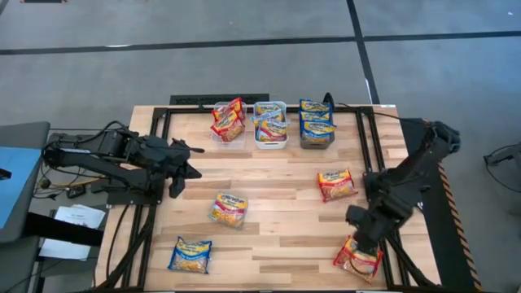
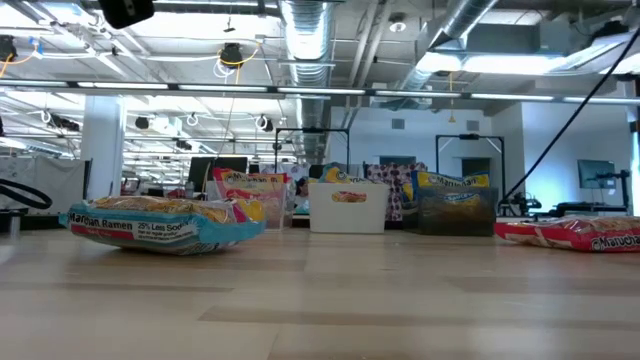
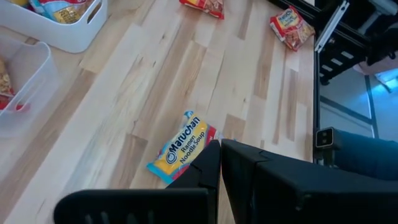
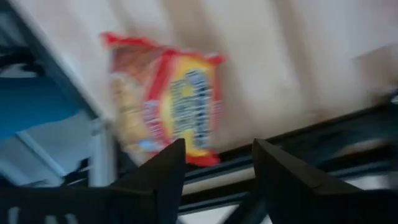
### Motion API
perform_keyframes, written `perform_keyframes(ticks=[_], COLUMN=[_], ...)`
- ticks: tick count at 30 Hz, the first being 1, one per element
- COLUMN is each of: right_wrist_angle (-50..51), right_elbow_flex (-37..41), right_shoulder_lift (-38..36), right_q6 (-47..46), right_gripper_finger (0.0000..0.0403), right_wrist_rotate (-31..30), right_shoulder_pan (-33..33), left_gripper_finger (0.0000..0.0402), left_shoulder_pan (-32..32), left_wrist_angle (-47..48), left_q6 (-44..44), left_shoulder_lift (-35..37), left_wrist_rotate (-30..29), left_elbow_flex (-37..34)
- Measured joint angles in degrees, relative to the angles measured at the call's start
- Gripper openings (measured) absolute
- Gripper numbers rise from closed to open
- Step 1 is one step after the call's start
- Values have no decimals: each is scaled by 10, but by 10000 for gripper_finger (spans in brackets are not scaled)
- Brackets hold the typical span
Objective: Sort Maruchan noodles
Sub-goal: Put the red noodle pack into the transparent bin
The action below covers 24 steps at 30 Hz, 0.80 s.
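Note:
Four Maruchan noodle packets lie flat on the wooden table: a red one (image 1: 336, 184) right of the middle, a light blue and pink one (image 1: 229, 209) near the middle, a blue and yellow one (image 1: 190, 255) near the front left, and a red one (image 1: 358, 259) at the front right corner. My right gripper (image 4: 219, 146) hangs open just above that corner packet (image 4: 165, 99), pointing down, with its fingers clear of it. At the table's left side, my left gripper (image 3: 220, 144) is shut and holds nothing; the light blue and pink packet (image 3: 180, 146) lies beyond its fingertips.
Three bins stand in a row at the far edge: a clear one (image 1: 229, 134) with red packets, a white one (image 1: 270, 143) and a dark one (image 1: 317, 143) with blue and yellow packets. A black frame rail (image 1: 383, 175) runs along the table's right side.

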<state>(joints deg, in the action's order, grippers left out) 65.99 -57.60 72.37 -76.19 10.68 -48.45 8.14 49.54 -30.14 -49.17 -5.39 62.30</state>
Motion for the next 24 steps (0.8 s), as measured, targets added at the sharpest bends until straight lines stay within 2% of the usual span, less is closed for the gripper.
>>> perform_keyframes(ticks=[5, 9, 15, 24], right_wrist_angle=[-48, -54, -112, -159], right_elbow_flex=[0, 0, 0, -1], right_shoulder_lift=[16, 51, 100, 170], right_q6=[-100, -149, -155, -155], right_gripper_finger=[226, 227, 227, 227], right_wrist_rotate=[-28, -29, -14, -16], right_shoulder_pan=[-66, -103, -127, -125], left_gripper_finger=[0, 0, 0, 0], left_shoulder_pan=[0, 0, 0, 0], left_wrist_angle=[-1, -1, -1, -1], left_q6=[-15, -20, -26, -29], left_shoulder_lift=[0, 0, 0, 0], left_wrist_rotate=[0, 0, 0, 0], left_elbow_flex=[0, 0, 0, 0])
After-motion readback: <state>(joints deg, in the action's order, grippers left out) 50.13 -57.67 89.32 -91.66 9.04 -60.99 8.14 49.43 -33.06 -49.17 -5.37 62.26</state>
